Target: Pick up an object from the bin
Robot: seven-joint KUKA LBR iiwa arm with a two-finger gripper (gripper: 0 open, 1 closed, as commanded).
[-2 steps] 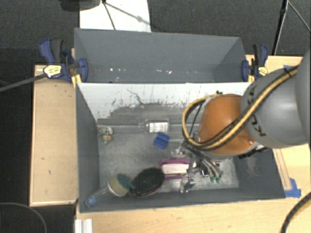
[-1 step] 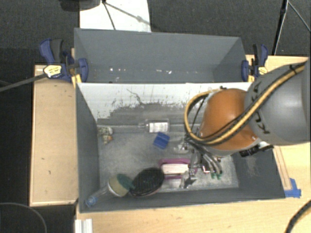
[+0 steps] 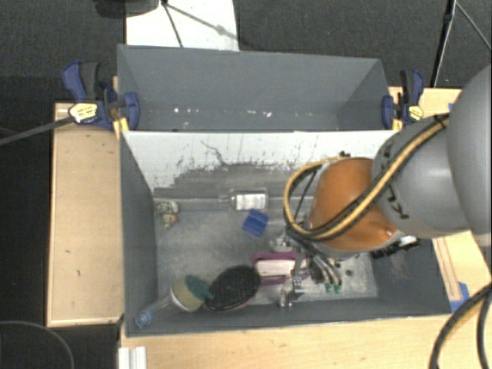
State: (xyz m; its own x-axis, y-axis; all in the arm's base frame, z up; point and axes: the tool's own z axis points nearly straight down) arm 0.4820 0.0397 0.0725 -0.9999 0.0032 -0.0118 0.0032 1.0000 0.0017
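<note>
My gripper (image 3: 295,283) is low in the bin's front right part, under the arm's orange cover. Right beside it on the left lies a purple and white object (image 3: 273,267), touching or nearly touching the gripper. A black oval brush head (image 3: 232,287) rests just left of that, near the front wall. A small blue block (image 3: 255,222) lies a little behind them, apart from the gripper.
A beige round piece with a green part (image 3: 187,292) and a clear handle (image 3: 149,312) lie at the front left. A clear tube with a white label (image 3: 247,201) lies along the back. A small tan thing (image 3: 167,217) sits at the left wall. The arm covers the bin's right side.
</note>
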